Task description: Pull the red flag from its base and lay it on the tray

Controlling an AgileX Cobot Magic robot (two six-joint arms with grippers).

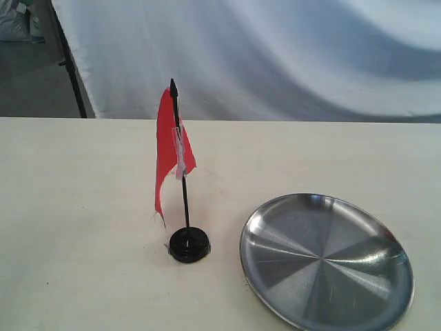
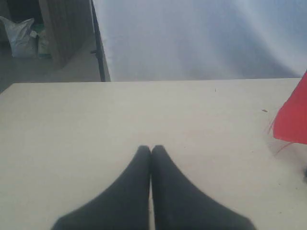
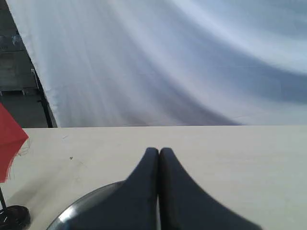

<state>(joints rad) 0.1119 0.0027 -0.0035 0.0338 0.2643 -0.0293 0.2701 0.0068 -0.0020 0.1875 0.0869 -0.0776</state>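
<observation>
The red flag (image 1: 167,153) stands upright on its thin black pole, which is plugged into the round black base (image 1: 189,244) near the table's middle. To the right of it lies the shiny steel tray (image 1: 326,258). Neither gripper shows in the exterior view. My left gripper (image 2: 151,149) is shut with nothing in it, over bare table, and the red flag (image 2: 292,120) sits off to one side. My right gripper (image 3: 159,151) is also shut and holds nothing. It hovers by the tray (image 3: 76,208), with the red flag (image 3: 9,143) and the base (image 3: 14,216) to the left.
The pale wooden table (image 1: 76,207) runs back to a white cloth backdrop (image 1: 275,55). A dark stand leg (image 1: 72,76) rises behind the table's far left edge. A white bag (image 2: 21,36) lies on the floor beyond.
</observation>
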